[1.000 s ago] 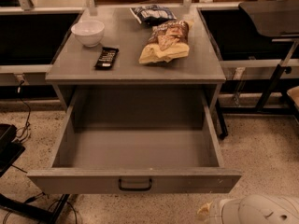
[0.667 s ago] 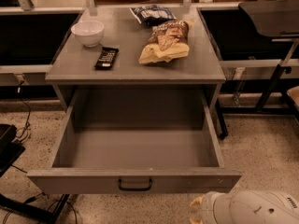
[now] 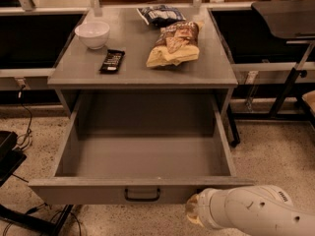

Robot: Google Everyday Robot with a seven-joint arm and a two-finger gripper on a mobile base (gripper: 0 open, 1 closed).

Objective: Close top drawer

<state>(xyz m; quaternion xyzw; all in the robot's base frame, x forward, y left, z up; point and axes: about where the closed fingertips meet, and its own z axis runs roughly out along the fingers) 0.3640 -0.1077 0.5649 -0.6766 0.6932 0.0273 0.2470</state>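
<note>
The top drawer [image 3: 142,156] is pulled far out of the grey cabinet and its inside is bare. Its front panel [image 3: 88,191] faces me, with a small black bar handle [image 3: 142,195] at its centre. My white arm [image 3: 256,213] comes in from the bottom right. My gripper [image 3: 192,211] is at the arm's tip, just below the front panel and a little right of the handle, close to the panel's lower right part.
On the cabinet top [image 3: 142,65] stand a white bowl [image 3: 92,33], a black bar [image 3: 112,60], a brown chip bag [image 3: 173,44] and a dark blue bag [image 3: 160,14]. A black stand [image 3: 290,82] is at the right, black equipment [image 3: 10,156] and cables at the left.
My arm has moved left and up from the bottom right corner, bringing the gripper closer to the drawer's front panel. The drawer has not moved.
</note>
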